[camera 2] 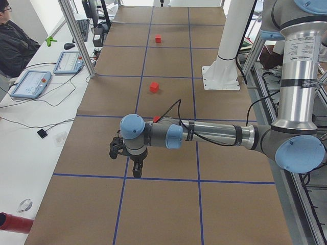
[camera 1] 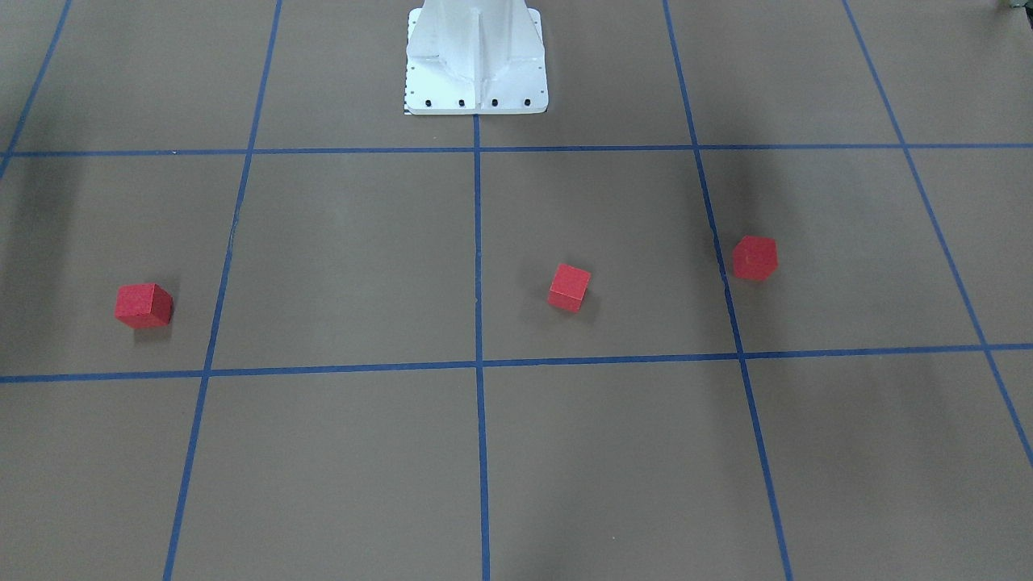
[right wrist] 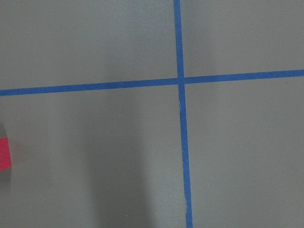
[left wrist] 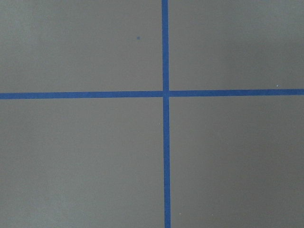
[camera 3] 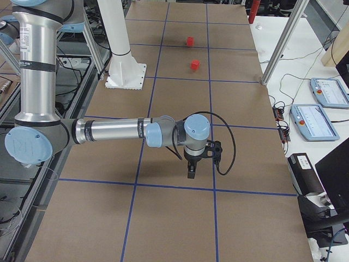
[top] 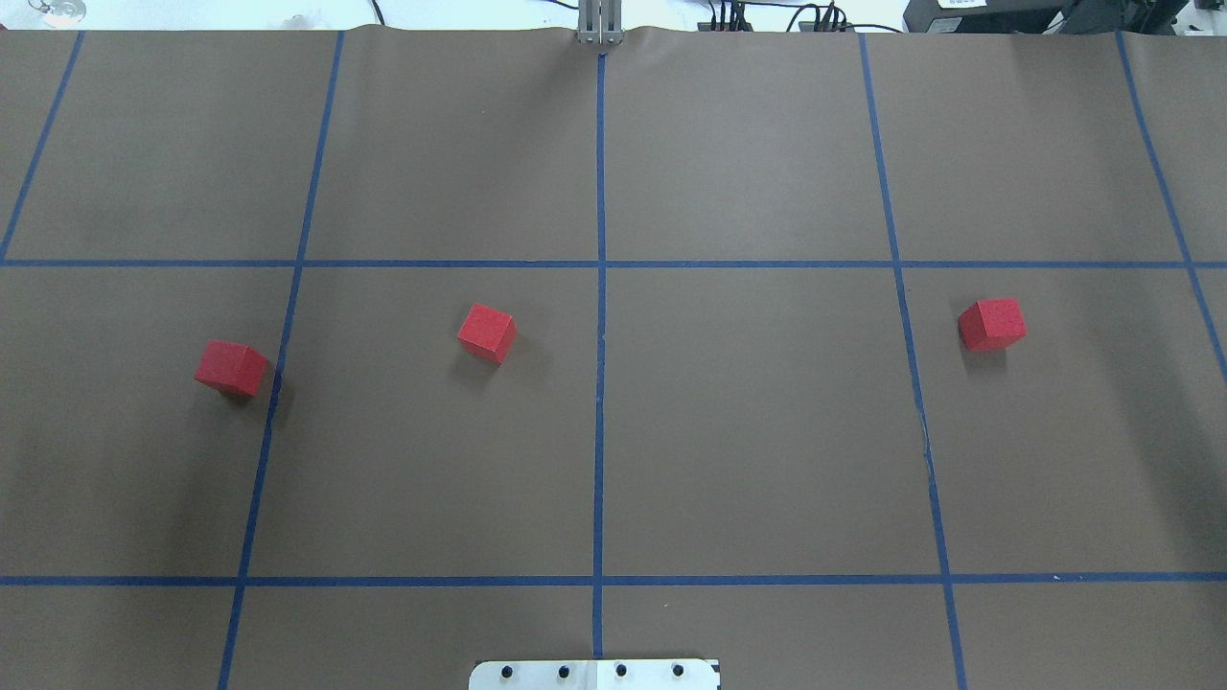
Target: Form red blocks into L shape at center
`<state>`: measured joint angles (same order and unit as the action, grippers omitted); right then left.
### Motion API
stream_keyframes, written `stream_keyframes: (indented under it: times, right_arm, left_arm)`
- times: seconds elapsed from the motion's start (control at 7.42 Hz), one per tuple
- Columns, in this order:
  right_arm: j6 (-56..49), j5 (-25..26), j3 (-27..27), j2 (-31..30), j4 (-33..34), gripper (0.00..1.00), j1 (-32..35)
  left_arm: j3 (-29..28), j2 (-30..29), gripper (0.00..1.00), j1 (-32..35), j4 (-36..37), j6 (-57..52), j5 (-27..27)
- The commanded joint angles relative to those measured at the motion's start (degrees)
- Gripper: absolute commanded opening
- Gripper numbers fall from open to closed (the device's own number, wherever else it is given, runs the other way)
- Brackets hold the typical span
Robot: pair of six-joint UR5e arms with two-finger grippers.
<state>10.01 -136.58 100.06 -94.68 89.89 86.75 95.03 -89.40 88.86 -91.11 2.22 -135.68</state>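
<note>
Three red blocks lie apart on the brown grid. In the overhead view one [top: 231,369] is at the left, one [top: 487,333] is left of the middle line, and one [top: 991,324] is at the right. A central tape crossing [top: 601,264] lies beyond them. My left gripper [camera 2: 136,172] hangs over a crossing toward my left end of the table. My right gripper [camera 3: 191,173] hangs near my right end. Both show only in side views, so I cannot tell whether they are open or shut. A red sliver [right wrist: 4,153] shows at the right wrist view's left edge.
The white robot base plate [top: 594,674] sits at the near edge of the overhead view. An operator [camera 2: 13,43] sits by a side bench with tablets [camera 2: 30,83]. The left wrist view shows only a tape crossing [left wrist: 165,93].
</note>
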Motion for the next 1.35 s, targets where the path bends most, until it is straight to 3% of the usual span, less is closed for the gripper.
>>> stream_keyframes:
  times: [0.0, 0.27, 0.94, 1.21]
  right_arm:
    - [0.0, -0.8, 0.1, 0.2, -0.1, 0.99, 0.0]
    - [0.0, -0.9, 1.1, 0.3, -0.2, 0.99, 0.0]
    - [-0.2, -1.2, 3.6, 2.6, 0.2, 0.99, -1.0]
    - [0.0, -1.2, 3.3, 2.7, -0.2, 0.99, -1.1]
  left_arm:
    - [0.1, -1.2, 1.0, 0.0, -5.4, 0.3, 0.1]
    - [0.5, -4.1, 1.0, -2.4, -7.5, 1.4, 0.1]
    - [12.6, -15.1, 1.0, -22.3, -8.6, 42.6, 1.3]
    - [12.8, -20.9, 1.0, -31.4, -8.6, 50.7, 9.7]
